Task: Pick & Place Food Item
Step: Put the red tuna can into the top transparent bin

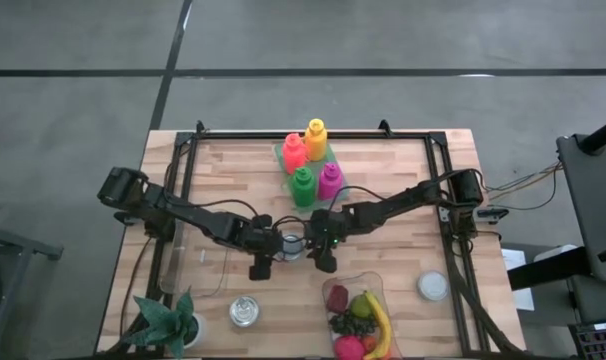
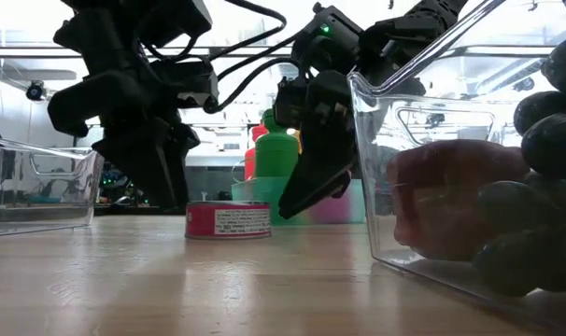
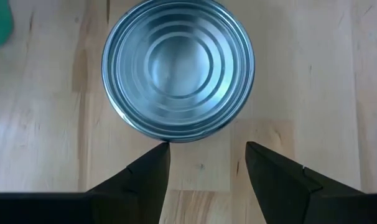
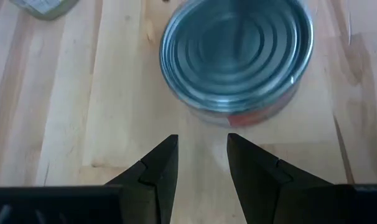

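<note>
Both pincers (image 3: pixel 206 163) (image 4: pixel 202 155) beside can (image 3: pixel 178 68)

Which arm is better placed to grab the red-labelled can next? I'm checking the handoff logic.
Probably left. The left gripper hangs open with a gap nearer the can's width. The right gripper also points at it, but its fingers stand much narrower than the can, so it would need to open first.

Robotics lab: framed wooden table (image 1: pixel 403 180), concrete floor (image 1: pixel 73 120).
</note>
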`<state>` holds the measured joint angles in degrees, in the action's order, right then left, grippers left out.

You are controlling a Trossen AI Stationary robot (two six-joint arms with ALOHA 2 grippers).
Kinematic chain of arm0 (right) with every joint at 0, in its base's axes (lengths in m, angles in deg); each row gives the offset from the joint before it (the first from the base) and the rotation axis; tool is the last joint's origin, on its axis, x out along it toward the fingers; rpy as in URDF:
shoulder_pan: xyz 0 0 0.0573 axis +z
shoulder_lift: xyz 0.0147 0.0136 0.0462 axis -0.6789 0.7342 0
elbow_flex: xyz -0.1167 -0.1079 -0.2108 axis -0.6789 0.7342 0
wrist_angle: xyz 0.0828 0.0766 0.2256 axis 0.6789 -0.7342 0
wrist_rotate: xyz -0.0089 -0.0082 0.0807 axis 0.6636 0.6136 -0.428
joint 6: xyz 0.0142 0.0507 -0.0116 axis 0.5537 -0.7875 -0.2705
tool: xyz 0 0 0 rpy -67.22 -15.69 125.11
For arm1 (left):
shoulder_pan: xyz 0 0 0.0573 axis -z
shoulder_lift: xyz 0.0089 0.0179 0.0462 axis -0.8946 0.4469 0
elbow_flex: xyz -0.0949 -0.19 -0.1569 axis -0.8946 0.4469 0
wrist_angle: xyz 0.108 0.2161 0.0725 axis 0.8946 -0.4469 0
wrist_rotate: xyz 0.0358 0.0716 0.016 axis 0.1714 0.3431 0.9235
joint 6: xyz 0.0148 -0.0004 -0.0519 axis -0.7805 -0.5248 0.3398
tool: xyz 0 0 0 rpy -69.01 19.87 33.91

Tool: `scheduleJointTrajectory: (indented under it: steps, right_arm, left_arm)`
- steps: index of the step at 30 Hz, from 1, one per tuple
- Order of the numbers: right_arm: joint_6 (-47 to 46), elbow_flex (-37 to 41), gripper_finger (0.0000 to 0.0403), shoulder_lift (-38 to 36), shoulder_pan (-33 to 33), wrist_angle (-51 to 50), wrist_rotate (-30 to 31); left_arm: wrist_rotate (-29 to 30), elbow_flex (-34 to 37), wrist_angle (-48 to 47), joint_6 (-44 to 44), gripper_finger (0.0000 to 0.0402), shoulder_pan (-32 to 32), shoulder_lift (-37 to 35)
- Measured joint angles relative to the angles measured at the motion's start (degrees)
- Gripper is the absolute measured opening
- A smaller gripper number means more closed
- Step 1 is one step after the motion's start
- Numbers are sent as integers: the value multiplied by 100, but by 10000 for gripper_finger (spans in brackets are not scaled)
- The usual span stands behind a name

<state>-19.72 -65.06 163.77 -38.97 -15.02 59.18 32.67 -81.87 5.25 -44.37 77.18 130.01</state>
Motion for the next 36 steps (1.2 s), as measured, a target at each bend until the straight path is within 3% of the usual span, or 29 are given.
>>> scheduleJointTrajectory:
  steps: [16,28,36]
  right_arm:
    - [23,91,134,14,0,195,310]
    - [-279,-192,134,753,96,280,304]
    - [1,-188,134,483,103,208,309]
  left_arm:
    - [-16,2,134,17,214,0,4]
    - [-17,17,94,24,213,0,4]
    - [-20,17,110,22,213,0,4]
